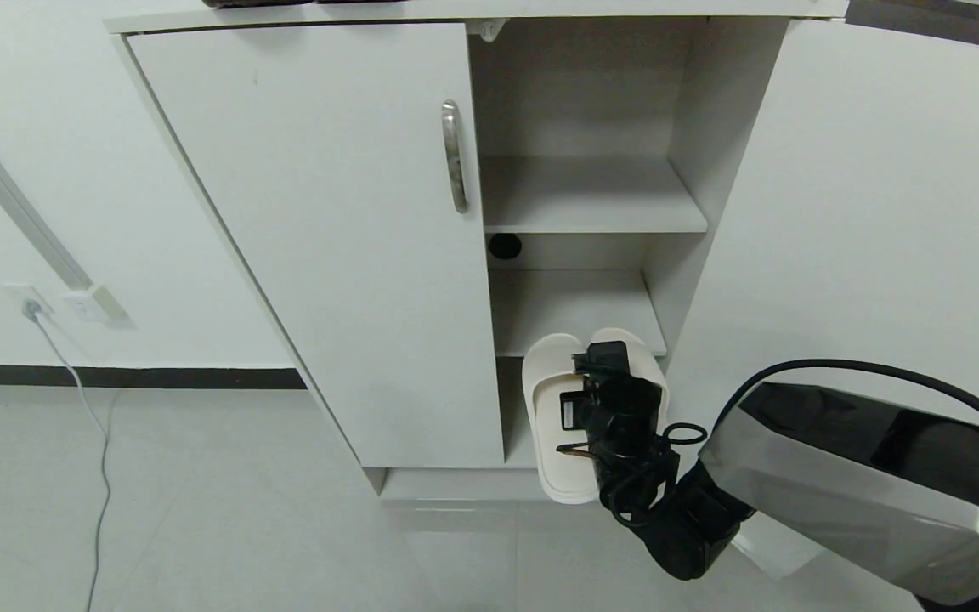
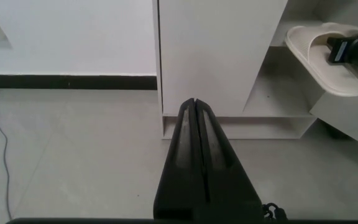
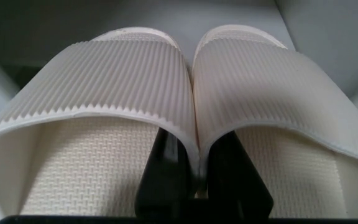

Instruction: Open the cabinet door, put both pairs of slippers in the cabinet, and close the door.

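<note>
The right door of the cabinet stands open and the left door is shut, so the opening step looks done. The right gripper holds one pair of slippers. Its jaws are narrow and pinch the two inner strap edges together, with one slipper on either side of them. The pair hangs just outside the opening and is not yet on a shelf. Its toes are close to the front edge of the lower shelf. I cannot tell whether they are aimed at that shelf or at the compartment beneath it.

By my judgement the task is near its first third. This pair has still to go in and be let go, the second pair has still to be fetched and stored, and the door has still to be closed.

The slippers lie side by side, soles down. The toes point ahead of the jaws into the cabinet and the heels lie back toward the wrist. Their long axis runs along the jaws' own reach, from the cabinet's front to its back.

The left gripper is low over the floor and faces the cabinet's foot. Its jaws are pressed together on nothing, and the slippers are well off to one side of them.
</note>
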### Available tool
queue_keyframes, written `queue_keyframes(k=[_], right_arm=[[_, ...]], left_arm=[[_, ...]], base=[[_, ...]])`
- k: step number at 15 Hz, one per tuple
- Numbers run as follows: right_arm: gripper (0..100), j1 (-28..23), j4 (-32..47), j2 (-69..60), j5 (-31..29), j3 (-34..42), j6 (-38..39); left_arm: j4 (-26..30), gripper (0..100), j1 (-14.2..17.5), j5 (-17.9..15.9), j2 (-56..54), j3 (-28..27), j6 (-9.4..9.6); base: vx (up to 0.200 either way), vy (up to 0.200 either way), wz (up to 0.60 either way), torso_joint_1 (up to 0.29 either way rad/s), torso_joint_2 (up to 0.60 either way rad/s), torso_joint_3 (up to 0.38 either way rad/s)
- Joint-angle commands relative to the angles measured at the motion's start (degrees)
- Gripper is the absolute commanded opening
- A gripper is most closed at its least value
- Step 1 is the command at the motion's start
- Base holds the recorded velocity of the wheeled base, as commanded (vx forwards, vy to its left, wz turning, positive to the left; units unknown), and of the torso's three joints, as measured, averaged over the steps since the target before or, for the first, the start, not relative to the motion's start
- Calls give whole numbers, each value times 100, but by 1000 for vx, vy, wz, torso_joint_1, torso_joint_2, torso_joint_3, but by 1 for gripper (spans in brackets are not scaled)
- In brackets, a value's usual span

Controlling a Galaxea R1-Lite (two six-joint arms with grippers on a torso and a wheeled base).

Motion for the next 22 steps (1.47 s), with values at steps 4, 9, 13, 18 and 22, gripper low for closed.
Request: queue_keyframes(k=[4,9,13,18,22], right_arm=[[0,-29,-8,30,-1,-2,-3],[0,-196,27,223,26,-363,-30],[0,-319,361,303,52,-758,58],[0,-478,2075,716,500,-2410,568],[0,-680,2497,1173,491,-3421,454]], left_arm=[[-1,0,-2,4,9,1,9],[-1,0,-2,4,9,1,9],[-1,0,6,4,9,1,1],[-1,0,6,22,9,1,1],[-1,0,-2,22,9,1,9]], base=[[200,0,0,2,1,0],[120,0,0,0,0,1],[0,0,0,0,0,0],[0,0,0,0,0,0],[0,0,0,0,0,0]])
